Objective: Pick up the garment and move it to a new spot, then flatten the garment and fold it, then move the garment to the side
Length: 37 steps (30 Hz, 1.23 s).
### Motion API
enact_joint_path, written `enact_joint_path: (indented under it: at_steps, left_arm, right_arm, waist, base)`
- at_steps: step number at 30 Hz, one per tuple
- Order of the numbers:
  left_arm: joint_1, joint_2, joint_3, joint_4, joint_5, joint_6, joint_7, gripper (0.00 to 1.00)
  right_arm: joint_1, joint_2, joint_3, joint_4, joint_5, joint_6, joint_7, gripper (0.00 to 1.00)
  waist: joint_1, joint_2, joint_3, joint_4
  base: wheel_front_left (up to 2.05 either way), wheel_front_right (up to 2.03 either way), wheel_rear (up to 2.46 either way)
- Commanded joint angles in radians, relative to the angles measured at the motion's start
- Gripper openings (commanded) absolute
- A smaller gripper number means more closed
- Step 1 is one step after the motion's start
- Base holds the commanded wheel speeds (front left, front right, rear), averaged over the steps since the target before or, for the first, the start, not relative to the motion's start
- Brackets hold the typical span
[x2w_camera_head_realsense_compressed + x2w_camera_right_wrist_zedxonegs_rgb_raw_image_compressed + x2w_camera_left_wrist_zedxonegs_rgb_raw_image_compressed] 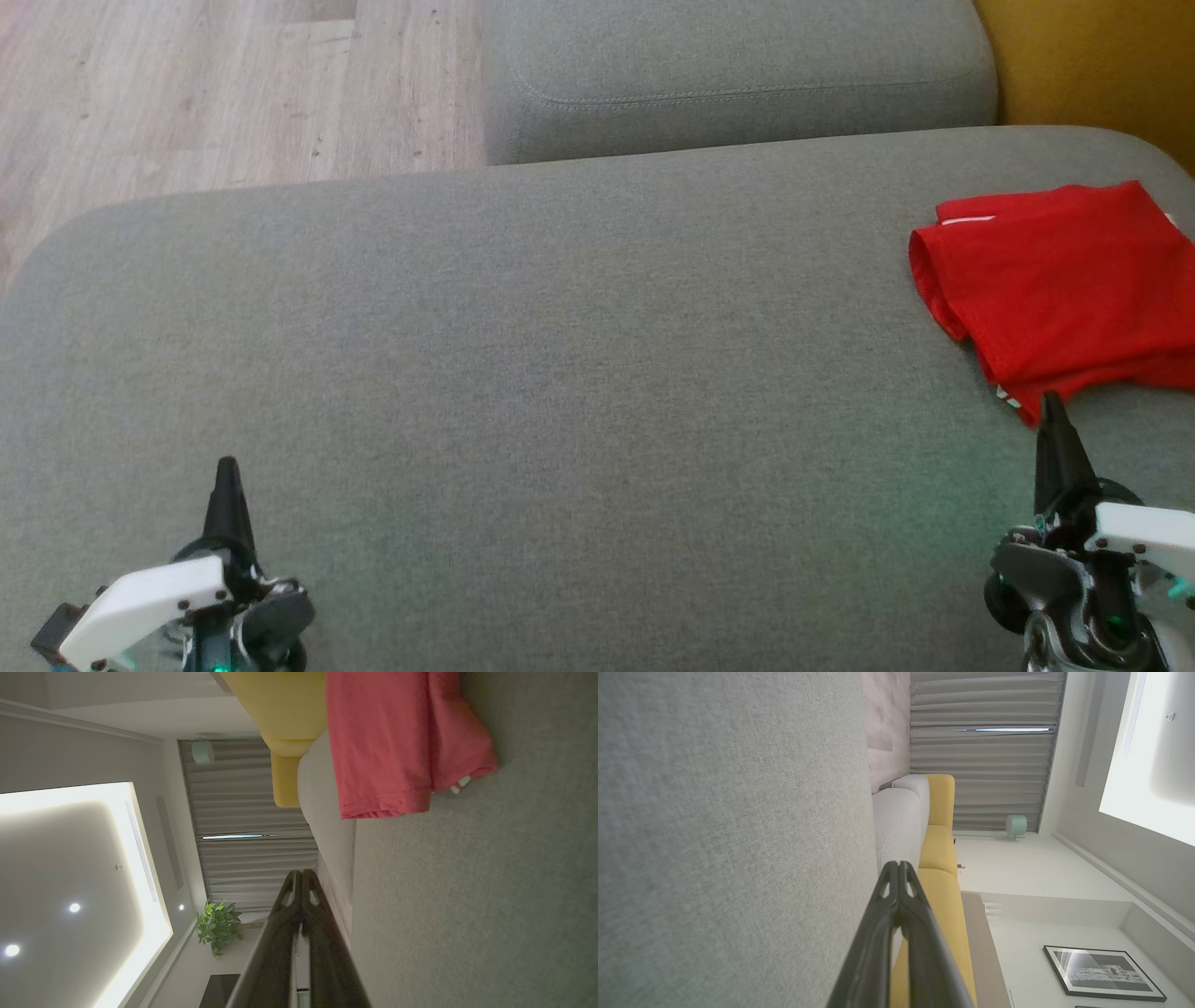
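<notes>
Folded garment (1064,280) at right of sofa (560,327).
Left pincer (227,465), right pincer (1052,401): narrow, tips together, empty; right tip near garment.

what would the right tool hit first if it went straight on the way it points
Probably the near hem of the red garment, just ahead of the right tool; height unclear.

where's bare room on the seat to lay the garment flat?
Bare: the seat cushion from the left gripper across the middle to the left edge of the red garment, and the rear cushion beyond it. Crowded: the right end, where it lies with the right gripper by its near corner.
</notes>
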Motion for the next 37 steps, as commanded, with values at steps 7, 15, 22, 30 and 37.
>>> enact_joint_path:
  at_steps: [7, 15, 22, 30, 37]
  left_arm:
    - [-0.05, 0.007, 0.035, -0.028, 0.012, -0.007, 0.006, 0.0]
    - [-0.05, 0.006, 0.037, -0.028, 0.014, -0.007, 0.008, 0.0]
    - [-0.05, 0.005, 0.038, -0.028, 0.015, -0.007, 0.009, 0.0]
    - [-0.05, 0.003, 0.04, -0.028, 0.016, -0.007, 0.011, 0.0]
    - [-0.05, 0.003, 0.041, -0.028, 0.018, -0.007, 0.012, 0.0]
  right_arm:
    - [-0.05, -0.011, 0.016, -0.032, -0.007, -0.001, 0.009, 0.0]
    - [-0.05, -0.01, 0.014, -0.032, -0.008, -0.001, 0.01, 0.0]
    - [-0.05, -0.009, 0.013, -0.031, -0.009, -0.001, 0.011, 0.0]
    - [-0.05, -0.008, 0.011, -0.031, -0.01, -0.001, 0.012, 0.0]
    - [-0.051, -0.008, 0.01, -0.031, -0.011, -0.001, 0.013, 0.0]
  waist:
    - [0.0, 0.0, 0.0, 0.0]
    - [0.0, 0.0, 0.0, 0.0]
    - [0.0, 0.0, 0.0, 0.0]
    - [0.0, 0.0, 0.0, 0.0]
    - [0.0, 0.0, 0.0, 0.0]
  base:
    - [0.0, 0.0, 0.0]
    - [0.0, 0.0, 0.0]
    - [0.0, 0.0, 0.0]
    - [0.0, 0.0, 0.0]
    - [0.0, 0.0, 0.0]
